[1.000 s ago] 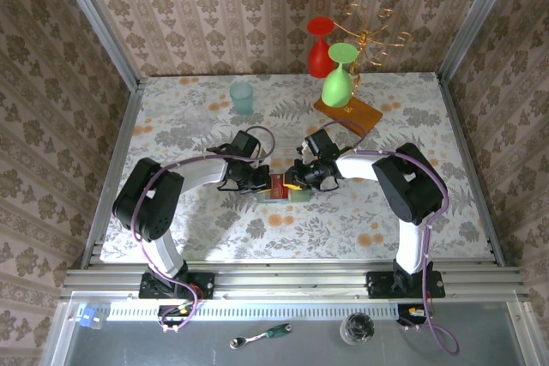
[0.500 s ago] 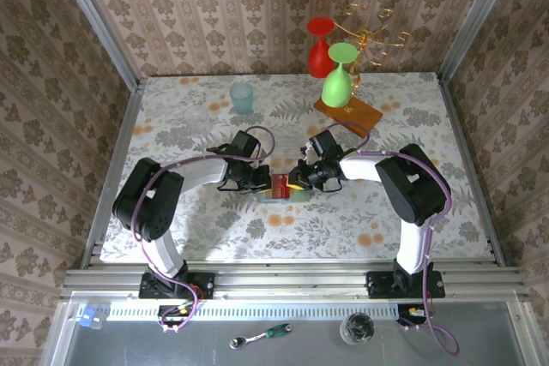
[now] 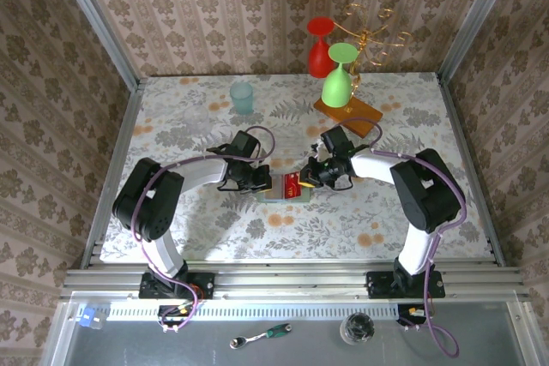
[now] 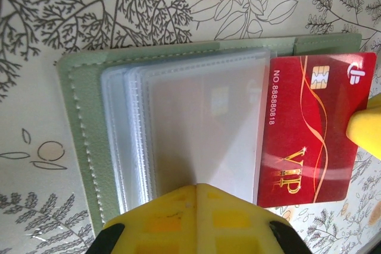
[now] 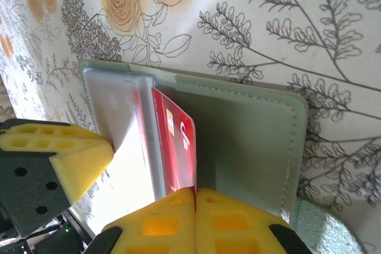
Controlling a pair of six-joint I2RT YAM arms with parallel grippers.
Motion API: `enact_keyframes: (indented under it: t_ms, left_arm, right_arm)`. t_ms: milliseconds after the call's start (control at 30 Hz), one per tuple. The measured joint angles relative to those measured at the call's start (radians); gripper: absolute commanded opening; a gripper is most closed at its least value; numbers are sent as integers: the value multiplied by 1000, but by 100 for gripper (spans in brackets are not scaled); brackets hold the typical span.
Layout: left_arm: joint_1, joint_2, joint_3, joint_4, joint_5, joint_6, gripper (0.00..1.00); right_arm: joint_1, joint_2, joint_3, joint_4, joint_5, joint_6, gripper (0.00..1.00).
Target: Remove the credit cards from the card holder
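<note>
The grey-green card holder (image 3: 273, 194) (image 4: 77, 123) (image 5: 250, 141) lies open on the flowered table between both arms, its clear sleeves (image 4: 202, 123) fanned up. A red credit card (image 3: 293, 184) (image 4: 315, 129) (image 5: 177, 141) with gold VIP lettering is almost fully out of a sleeve, to its right. My right gripper (image 3: 310, 179) (image 5: 195, 193) is shut on that card's outer edge. My left gripper (image 3: 262, 180) (image 4: 202, 190) is shut, its joined tips pressing down on the top sleeve. Each wrist view catches the other gripper's yellow fingers (image 4: 366, 129) (image 5: 65, 150).
At the back stand a teal cup (image 3: 242, 98), and a green glass (image 3: 339, 75) on an orange-brown wooden slab (image 3: 352, 116). A red glass (image 3: 320, 47) and a gold rack (image 3: 371, 30) stand behind them. A wrench (image 3: 262, 336) lies on the near ledge.
My right gripper closed on the red card and moved right, sliding the card almost fully out of its sleeve. The left gripper stayed shut on the sleeves.
</note>
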Motion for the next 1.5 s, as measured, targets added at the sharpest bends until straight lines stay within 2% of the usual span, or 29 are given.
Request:
enact_keyframes:
  t_ms: [333,433,767,1500]
  left_arm:
    - [0,0,0,3,0,-1,2]
    - [0,-6,-3,6,0,-7,6]
    - [47,-122,-72,13,-6,-12,10]
    - [73,-104,-145,97,31,-12,10]
  right_arm:
    - [43,-14,47,-47,31,-2,7]
    - [61,-14,69,-69,53,-2,10]
    - [97,-1,124,-114,79,21,14]
    - [113,3,154,-192,152,20,7]
